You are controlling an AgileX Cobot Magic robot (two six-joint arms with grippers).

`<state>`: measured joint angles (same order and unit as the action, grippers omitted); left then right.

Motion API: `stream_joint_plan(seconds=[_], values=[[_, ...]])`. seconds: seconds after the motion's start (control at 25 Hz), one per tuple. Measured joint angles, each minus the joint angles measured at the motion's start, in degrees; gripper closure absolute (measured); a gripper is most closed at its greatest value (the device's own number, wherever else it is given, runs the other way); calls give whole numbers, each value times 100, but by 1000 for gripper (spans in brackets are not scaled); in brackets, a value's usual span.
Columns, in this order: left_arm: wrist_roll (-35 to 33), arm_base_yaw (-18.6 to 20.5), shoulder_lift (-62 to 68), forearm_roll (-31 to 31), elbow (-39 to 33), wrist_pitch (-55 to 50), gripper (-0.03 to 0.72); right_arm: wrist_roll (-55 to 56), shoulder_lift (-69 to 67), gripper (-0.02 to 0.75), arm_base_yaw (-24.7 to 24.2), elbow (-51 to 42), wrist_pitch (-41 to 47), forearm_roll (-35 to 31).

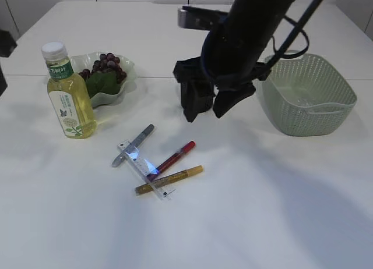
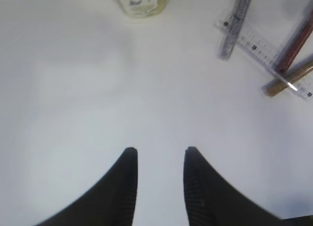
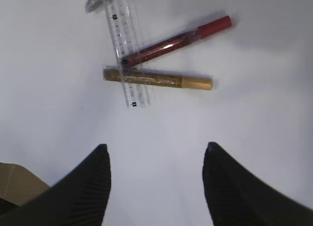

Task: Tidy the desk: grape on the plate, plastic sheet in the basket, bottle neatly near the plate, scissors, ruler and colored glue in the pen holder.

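Right wrist view: the right tool point(image 3: 155, 152) hangs released and empty over bare worktop point(image 3: 264, 118), with the ruler point(image 3: 123, 50), red glue point(image 3: 176, 40) and gold glue point(image 3: 156, 79) crossed just ahead. The left tool point(image 2: 160, 152), parted and empty, has the bottle point(image 2: 142, 3) well ahead.

This looks like a robot test setup in a lab or plain office room rather than a home. A bare white bench point(image 1: 280, 222) fills the view, with a seam where a second white surface joins behind it and pale wall panels at the far edge. A black robot arm point(image 1: 250, 36) with trailing cables hangs over it. The items laid out are staged props: a drink bottle point(image 1: 69, 94), a glass plate point(image 1: 111, 85) of grapes point(image 1: 106, 65), a green basket point(image 1: 309, 94), a ruler point(image 1: 143, 167) and glitter glue pens point(image 1: 172, 161).
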<state>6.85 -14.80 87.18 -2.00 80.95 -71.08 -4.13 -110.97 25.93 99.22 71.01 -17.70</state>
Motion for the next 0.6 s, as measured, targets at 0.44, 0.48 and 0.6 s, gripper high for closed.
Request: stream_joint_plan(seconds=[0.44,0.48,0.6], values=[[10,248,-508,15,-752,0,449,0,-1609,267,602,1763,-11,-291],[4,248,-524,15,-752,0,449,0,-1690,267,602,1899,-11,-335],[4,248,-549,15,-752,0,449,0,-1821,267,602,2119,-11,-395]])
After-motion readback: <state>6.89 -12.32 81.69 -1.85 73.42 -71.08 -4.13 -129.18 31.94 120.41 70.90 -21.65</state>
